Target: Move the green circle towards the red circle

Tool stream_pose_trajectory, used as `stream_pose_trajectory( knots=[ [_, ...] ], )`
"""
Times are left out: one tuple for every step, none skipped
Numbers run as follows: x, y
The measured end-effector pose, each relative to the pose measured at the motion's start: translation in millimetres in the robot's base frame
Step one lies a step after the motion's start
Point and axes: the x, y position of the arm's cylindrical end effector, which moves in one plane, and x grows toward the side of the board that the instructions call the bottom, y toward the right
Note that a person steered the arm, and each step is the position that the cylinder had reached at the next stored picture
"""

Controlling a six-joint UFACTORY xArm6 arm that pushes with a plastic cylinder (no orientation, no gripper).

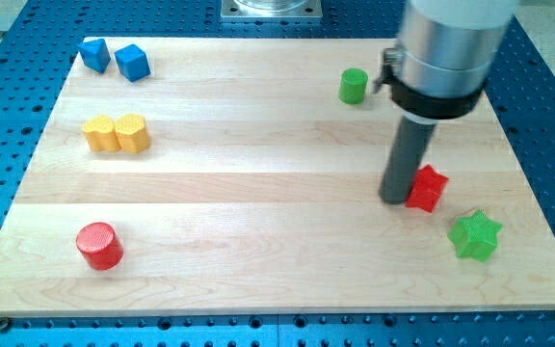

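Note:
The green circle (353, 86) stands near the view's top right of the wooden board (258, 241). The red circle (99, 245) stands far off at the view's bottom left. My tip (394, 200) rests on the board well below and a little right of the green circle, touching or nearly touching the left side of a red angular block (428, 188). The arm's silver body hides part of the board's top right.
Two blue blocks (114, 58) sit at the view's top left. Two yellow blocks (116, 134) sit side by side below them. A green star (475, 235) lies at the view's bottom right, near the board's right edge.

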Motion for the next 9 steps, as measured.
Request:
stream_pose_trajectory(
  knots=[
    [-16,11],
    [-14,40],
    [-43,16],
    [-84,-44],
    [-141,-102],
    [-195,-40],
    [-186,-36],
    [-217,-35],
    [-220,3]
  ],
)
